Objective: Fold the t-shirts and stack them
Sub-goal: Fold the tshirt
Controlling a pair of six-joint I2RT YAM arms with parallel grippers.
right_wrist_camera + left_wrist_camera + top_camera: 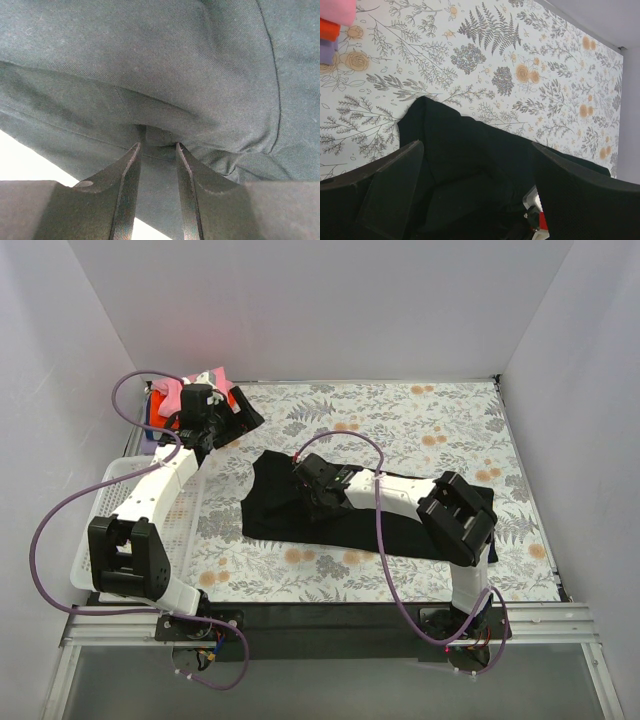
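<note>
The black t-shirt (275, 508) lies spread across the middle of the flowered tablecloth (420, 420). My right gripper (308, 478) is down on its left part. In the right wrist view the gripper (157, 146) has its jaws part open, at a raised fold of the black cloth (165, 60). My left gripper (243, 418) is raised at the back left, open and empty. In the left wrist view the gripper (476, 150) looks down on the black t-shirt (470, 145). Pink (180, 392) and orange (160, 406) tees lie heaped beside it.
A white mesh basket (110, 510) stands along the left edge under the left arm. The pink (337, 10), orange (329, 29) and lilac (327, 50) tees show at the left wrist view's corner. White walls close in the back and sides. A purple cable loops by the right arm.
</note>
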